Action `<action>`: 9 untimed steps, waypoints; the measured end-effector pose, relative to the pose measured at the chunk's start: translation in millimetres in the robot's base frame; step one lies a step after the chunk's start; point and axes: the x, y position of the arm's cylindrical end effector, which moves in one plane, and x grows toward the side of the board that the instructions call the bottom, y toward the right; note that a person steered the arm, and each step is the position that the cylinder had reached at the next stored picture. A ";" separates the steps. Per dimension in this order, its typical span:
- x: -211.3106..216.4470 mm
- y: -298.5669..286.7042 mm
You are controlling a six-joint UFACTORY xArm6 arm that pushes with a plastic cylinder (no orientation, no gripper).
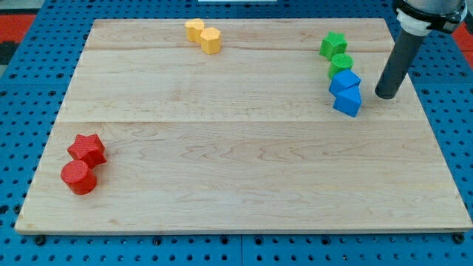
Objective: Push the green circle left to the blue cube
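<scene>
Green circle (341, 64) touching blue cube (344, 81); no writing.

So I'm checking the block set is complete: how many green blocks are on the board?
2. A green star sits near the view's top right, and the green circle lies just below it, touching the blue blocks. Nothing seems hidden; my tip stands right of them.

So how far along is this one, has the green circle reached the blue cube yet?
Looks essentially done: the green circle sits right against the top of the blue cube, seemingly touching. In hand: nothing obvious; my tip stands to the view's right of the blue blocks, apart from them. Left: perhaps only backing away. The green star lies just above the circle and another blue block just below the cube.
</scene>
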 end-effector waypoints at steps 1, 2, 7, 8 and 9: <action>-30.7 45.9; -67.1 55.5; -51.9 -158.3; -65.5 -155.6; -62.0 -125.1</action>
